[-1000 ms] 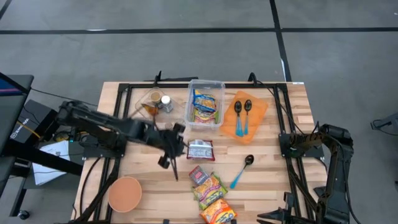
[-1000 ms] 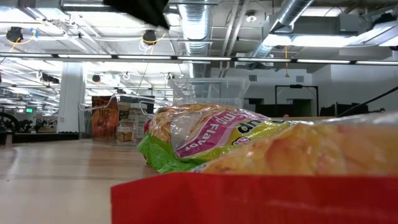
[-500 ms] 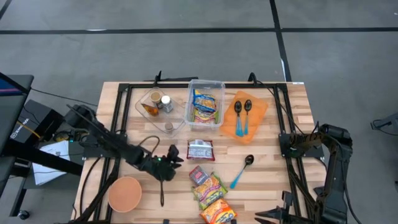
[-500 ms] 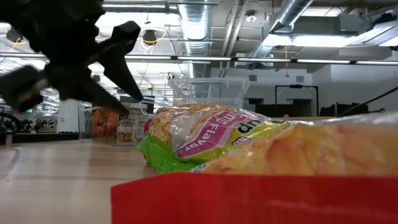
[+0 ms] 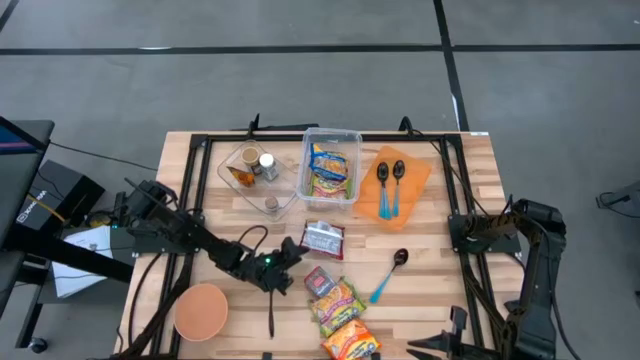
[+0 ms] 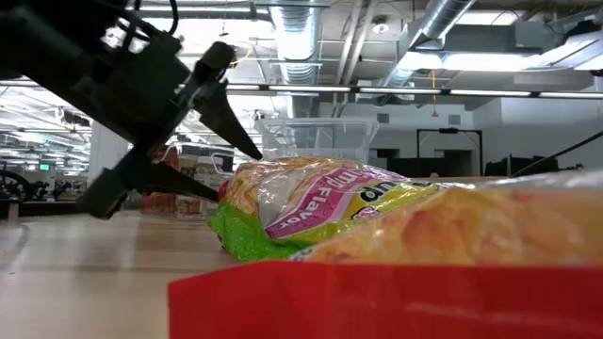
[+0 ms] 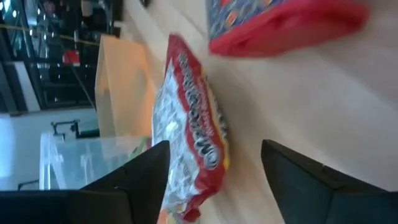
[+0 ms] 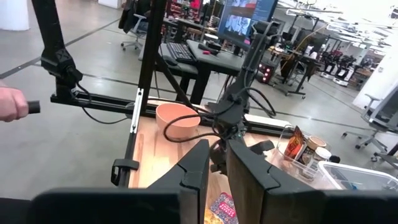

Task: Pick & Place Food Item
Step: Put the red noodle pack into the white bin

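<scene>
A red-and-white food packet lies flat on the wooden table, in front of the clear bin that holds a snack bag. My left gripper hovers low just left of the packet, open, its fingers pointing toward it and one touching its left edge. A small red packet lies beside it. My right gripper is shut and empty, raised at the table's right edge.
More snack bags lie near the front edge. A blue-handled spoon, an orange cloth with two spoons, a clear tray of jars and an orange bowl share the table.
My left gripper has dropped from above the table to just over its surface, first swinging toward the near edge, then going right toward the red-and-white packet. Its wrist has rolled and tipped on the way.
</scene>
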